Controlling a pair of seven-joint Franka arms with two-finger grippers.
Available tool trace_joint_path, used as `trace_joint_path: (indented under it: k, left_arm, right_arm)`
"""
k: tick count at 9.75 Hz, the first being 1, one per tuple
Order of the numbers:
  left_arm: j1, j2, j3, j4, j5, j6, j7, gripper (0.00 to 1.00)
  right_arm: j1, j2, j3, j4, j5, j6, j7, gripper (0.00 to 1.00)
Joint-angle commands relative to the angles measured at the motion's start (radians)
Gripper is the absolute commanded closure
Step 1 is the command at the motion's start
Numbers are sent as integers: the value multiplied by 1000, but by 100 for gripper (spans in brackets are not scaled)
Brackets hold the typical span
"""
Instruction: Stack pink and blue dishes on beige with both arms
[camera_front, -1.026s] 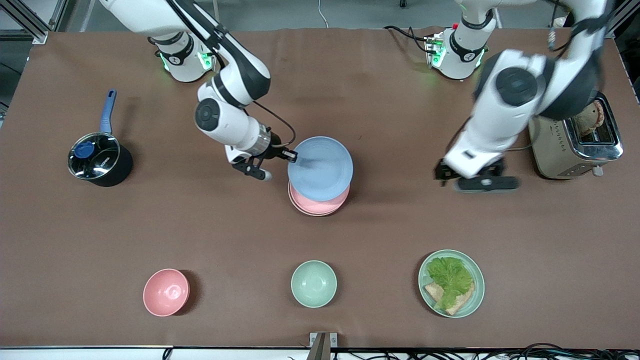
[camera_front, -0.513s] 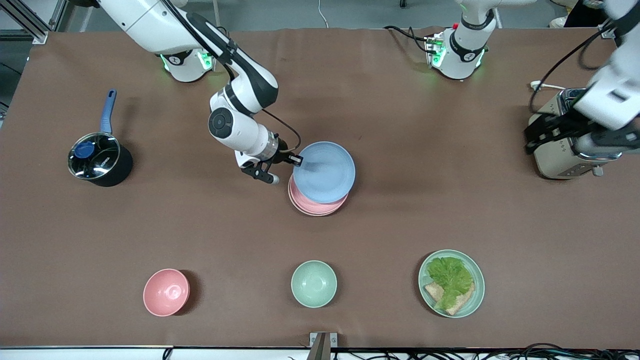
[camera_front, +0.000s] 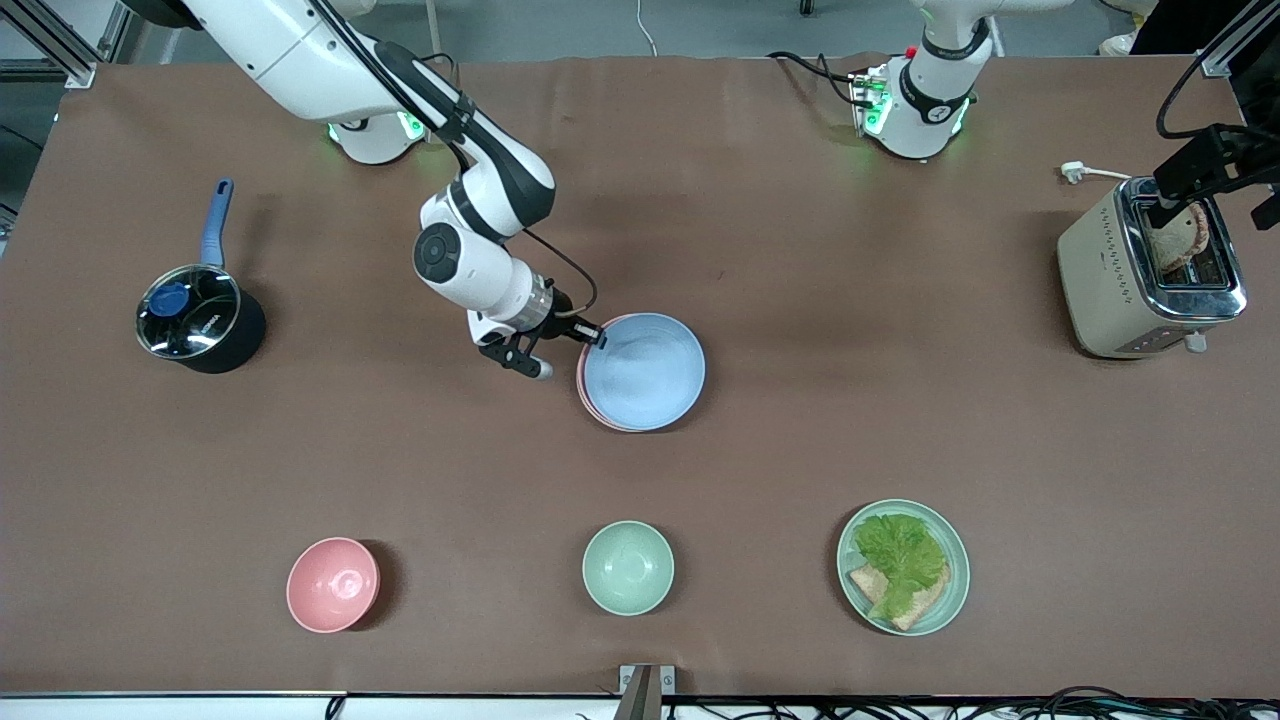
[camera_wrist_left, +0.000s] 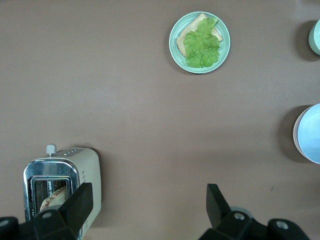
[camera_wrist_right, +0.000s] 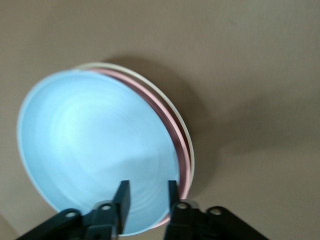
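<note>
The blue plate (camera_front: 644, 371) is being released at its rim by the right gripper (camera_front: 590, 335), mid-frame in the front view. Pink plate (camera_wrist_right: 176, 137) and beige plate (camera_wrist_right: 186, 136) edges are revealed beneath it in the right wrist view. The left gripper (camera_wrist_left: 145, 202) is seen spread open above the toaster (camera_wrist_left: 62, 182).

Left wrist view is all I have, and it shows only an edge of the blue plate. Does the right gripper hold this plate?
Observer: No. The right gripper is letting go of the rim of the blue plate.
Operator: What lies under it?
Observer: The pink plate, and under that the beige plate; the right wrist view shows both rims.
Operator: Does the blue plate lie flat?
Observer: Yes, it lies about flat on the stack.
</note>
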Motion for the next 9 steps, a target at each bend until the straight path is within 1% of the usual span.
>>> trace_joint_path:
  k: [1,3,4,5,6,8,9]
  left_arm:
    - [-28,51,8,44,-12,-66,2,0]
    - [-51,45,59,34,-15,-81,0,0]
    - [-46,46,61,29,-27,-85,-3,0]
    - [-45,46,61,24,-32,-83,-13,0]
    - [-43,45,58,18,-29,-81,-26,0]
    - [-42,46,51,12,-20,-75,-29,0]
    - [-42,48,47,11,-17,-74,-27,0]
  right_arm:
    - [-82,-133,7,-14,-99,-106,22,0]
    - [-146,-274,5,13,-330,-353,28,0]
    - [-176,-328,0,45,-403,-467,27,0]
    - [-171,-383,-83,94,-443,-579,10,0]
    - [-144,-428,-187,152,-445,-647,-74,0]
    - [-131,-485,-335,281,-429,-849,-209,0]
    - [-130,-493,-389,359,-414,-943,-298,0]
